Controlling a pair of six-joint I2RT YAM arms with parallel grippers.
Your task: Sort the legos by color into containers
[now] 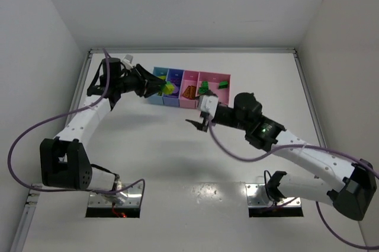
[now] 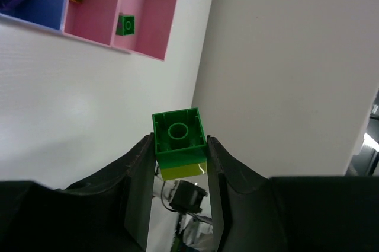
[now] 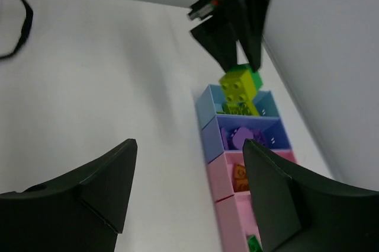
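Left claw (image 2: 180, 145) clenched on green brick (image 2: 177, 130) stuck to yellow brick (image 2: 185, 171). Held up over light blue bin (image 3: 205, 108), left end of bin row (image 1: 177, 103) by far edge of desk (image 1: 177, 169). Purple bricks (image 3: 241, 136) in blue bin (image 3: 208, 139). Right claw (image 1: 199, 124) spread wide, holding nothing, over middle of desk, near pink bins (image 1: 190, 104).

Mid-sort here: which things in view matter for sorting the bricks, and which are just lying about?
Part of the job:
- green-and-yellow brick stack, held in the left gripper
- right gripper, open
- row of bins
- green bricks, orange brick and purple pieces in the bins

Just lying about:
- purple cables
- metal base plates
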